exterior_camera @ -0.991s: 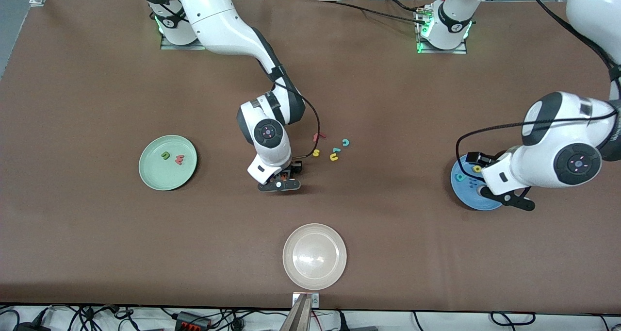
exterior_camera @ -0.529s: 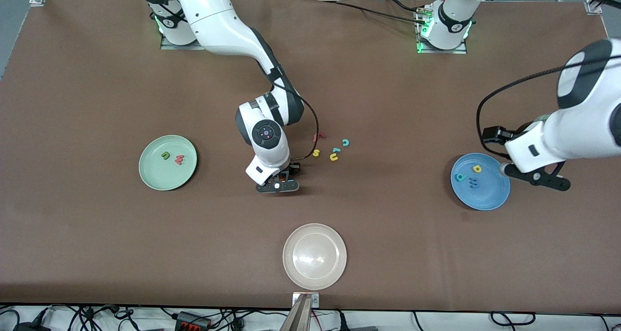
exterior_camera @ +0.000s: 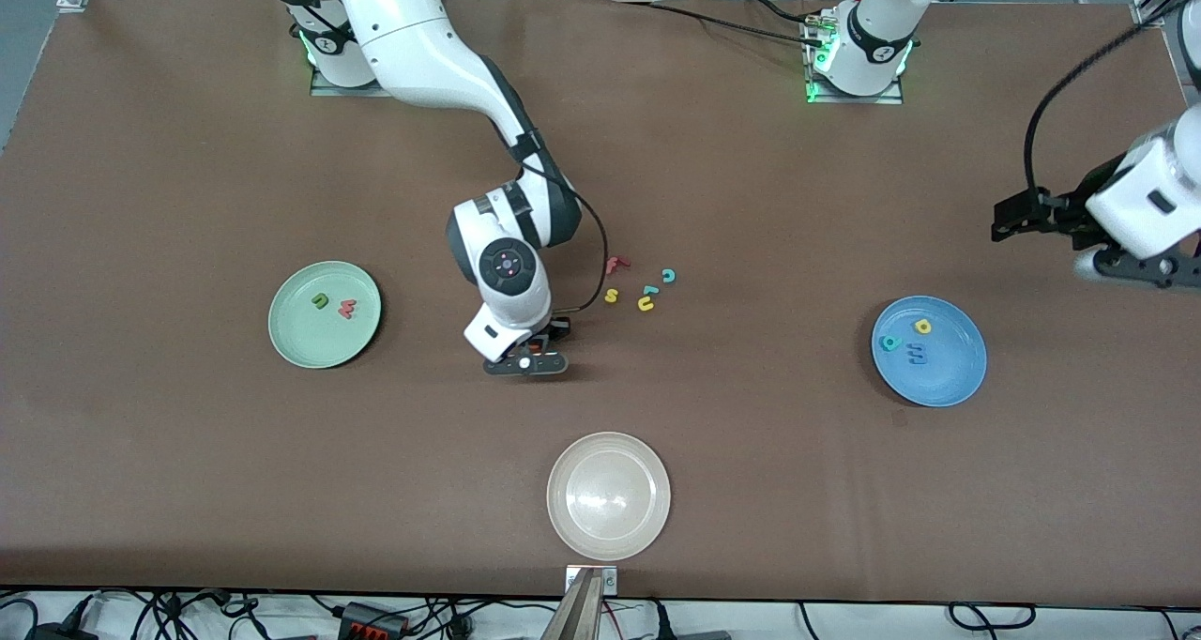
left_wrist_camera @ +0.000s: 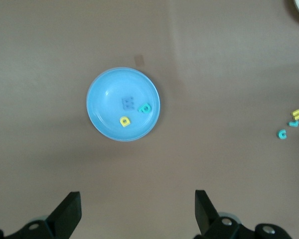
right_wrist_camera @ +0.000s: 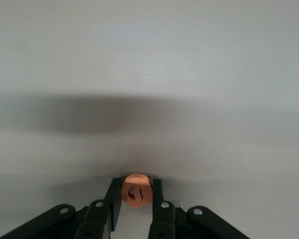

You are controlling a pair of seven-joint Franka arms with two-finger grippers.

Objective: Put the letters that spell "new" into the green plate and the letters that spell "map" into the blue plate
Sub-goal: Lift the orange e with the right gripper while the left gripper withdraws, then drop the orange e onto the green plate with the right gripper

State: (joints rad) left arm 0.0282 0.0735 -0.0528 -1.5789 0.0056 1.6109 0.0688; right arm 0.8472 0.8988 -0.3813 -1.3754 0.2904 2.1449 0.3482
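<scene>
My right gripper is shut on the orange e, low over bare table between the loose letters and the green plate. That plate holds the green n and the red-pink w. On the blue plate lie the yellow a, teal p and blue m. The left wrist view shows the blue plate with those letters on it. My left gripper hangs open and empty, high over the left arm's end of the table.
Loose letters lie mid-table: a red f, yellow s, teal c, yellow u and a small teal piece. An off-white plate sits near the front camera's edge.
My left arm rose off the blue plate and swung out toward its end of the table. My right gripper shut on the orange e and shifted slightly toward the green plate.
</scene>
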